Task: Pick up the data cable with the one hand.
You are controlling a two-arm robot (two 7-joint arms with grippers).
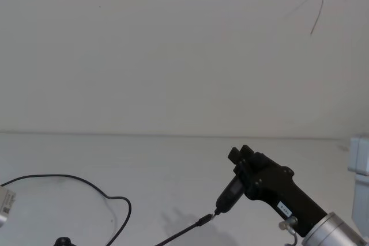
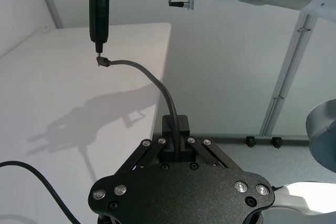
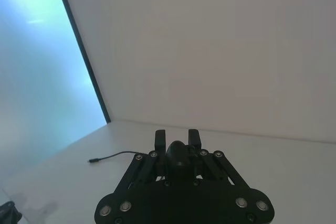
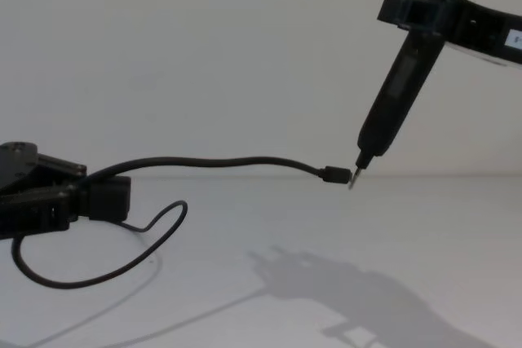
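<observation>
The left gripper [image 4: 98, 197], low at the near left, pinches the data cable [image 4: 220, 162] in its fingers above the white surface [image 4: 326, 226]. The right gripper [image 4: 412, 12] clamps a pen-like tool [image 4: 390, 95], whose tip meets the cable's plug [image 4: 333, 174].

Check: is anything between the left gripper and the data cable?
Nothing visible. The left gripper is shut on the data cable's cord, holding it above the table. The right gripper's pen-like tool points at its small plug.

The thin black cable [image 4: 220, 162] arcs above the surface [image 4: 408, 226], held by the left pincer [image 4: 102, 199], its plug touching the pen tool [image 4: 390, 95] tip.
</observation>
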